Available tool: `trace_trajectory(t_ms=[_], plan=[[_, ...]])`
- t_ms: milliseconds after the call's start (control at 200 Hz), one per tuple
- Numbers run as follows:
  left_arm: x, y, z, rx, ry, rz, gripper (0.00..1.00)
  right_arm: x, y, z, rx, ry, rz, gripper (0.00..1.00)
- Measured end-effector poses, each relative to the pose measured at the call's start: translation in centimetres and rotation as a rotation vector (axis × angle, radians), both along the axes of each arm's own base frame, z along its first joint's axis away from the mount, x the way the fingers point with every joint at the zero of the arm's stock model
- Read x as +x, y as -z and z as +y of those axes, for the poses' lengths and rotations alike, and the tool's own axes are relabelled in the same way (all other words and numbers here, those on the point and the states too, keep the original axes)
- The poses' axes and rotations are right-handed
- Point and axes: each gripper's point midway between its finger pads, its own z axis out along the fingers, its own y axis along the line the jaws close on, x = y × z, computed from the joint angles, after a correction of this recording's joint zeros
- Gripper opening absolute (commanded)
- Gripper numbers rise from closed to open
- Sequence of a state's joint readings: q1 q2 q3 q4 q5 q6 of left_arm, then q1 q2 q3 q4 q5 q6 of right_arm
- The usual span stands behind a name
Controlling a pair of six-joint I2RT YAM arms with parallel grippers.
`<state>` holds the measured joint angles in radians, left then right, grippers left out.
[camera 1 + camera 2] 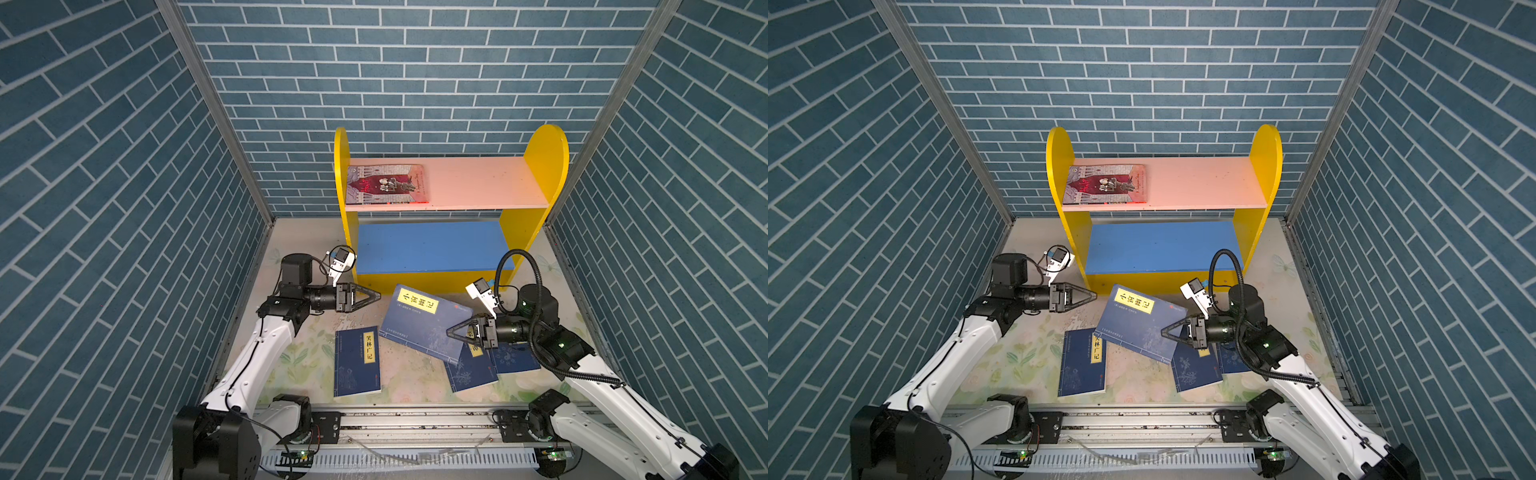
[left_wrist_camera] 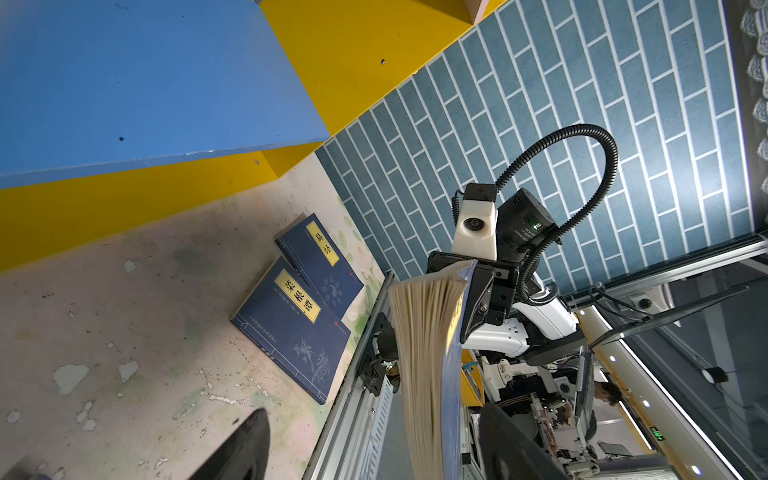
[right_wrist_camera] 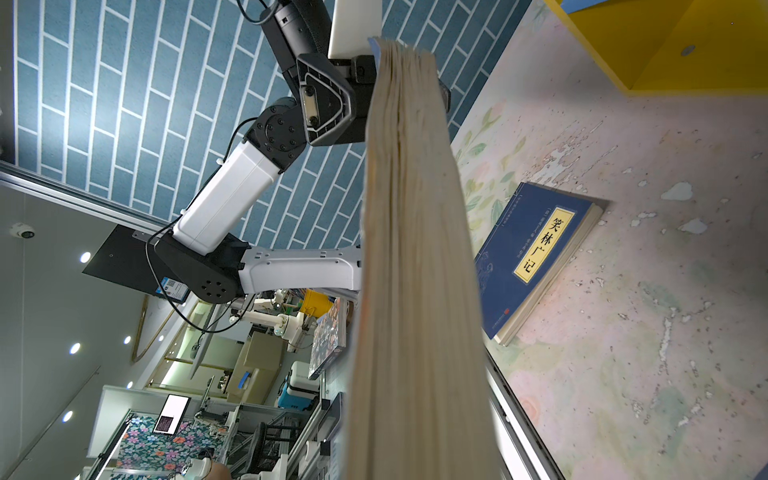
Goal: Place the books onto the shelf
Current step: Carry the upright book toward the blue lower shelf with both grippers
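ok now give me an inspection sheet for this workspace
surface: floral table cover, print worn and chipped
job's things: grey-and-red book flat on the pink board of the shelf; lifted navy book tilted in the air; lone navy book and overlapping pair flat on the surface
clutter: nothing seen
grippers: right gripper shut on lifted navy book; left gripper open, facing that book's far end
cables: black conduit arches up behind the right gripper
surroundings: blue brick-pattern walls, metal rail in front
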<state>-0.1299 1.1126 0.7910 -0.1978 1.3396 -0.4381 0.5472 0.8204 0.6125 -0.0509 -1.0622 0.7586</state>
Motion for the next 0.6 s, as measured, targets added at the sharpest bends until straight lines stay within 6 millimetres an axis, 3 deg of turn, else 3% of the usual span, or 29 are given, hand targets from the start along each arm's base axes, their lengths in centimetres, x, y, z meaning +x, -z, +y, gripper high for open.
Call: trace_trajectory(t_ms=[195, 310, 390, 600], plan=[[-1.7, -0.6, -1.1, -0.041, 0.096, 0.041, 0.83, 0.4, -1.1, 0.8, 0.000, -0.068, 0.006, 0.00], [-2.2, -0.4, -1.6, -0.050, 0.131, 0.074, 0.78, 0.9, -1.4, 1.3, -0.003, -0.097, 0.002, 0.00], [-2.4, -0.3, -2.0, -0.052, 0.151, 0.099, 0.73, 1.3, -1.0, 1.6, -0.011, -0.109, 0.011, 0.00], [-2.7, -0.7, -2.3, -0.056, 0.167, 0.109, 0.70, 2.0, 0.1, 2.0, -0.033, -0.113, 0.038, 0.00]])
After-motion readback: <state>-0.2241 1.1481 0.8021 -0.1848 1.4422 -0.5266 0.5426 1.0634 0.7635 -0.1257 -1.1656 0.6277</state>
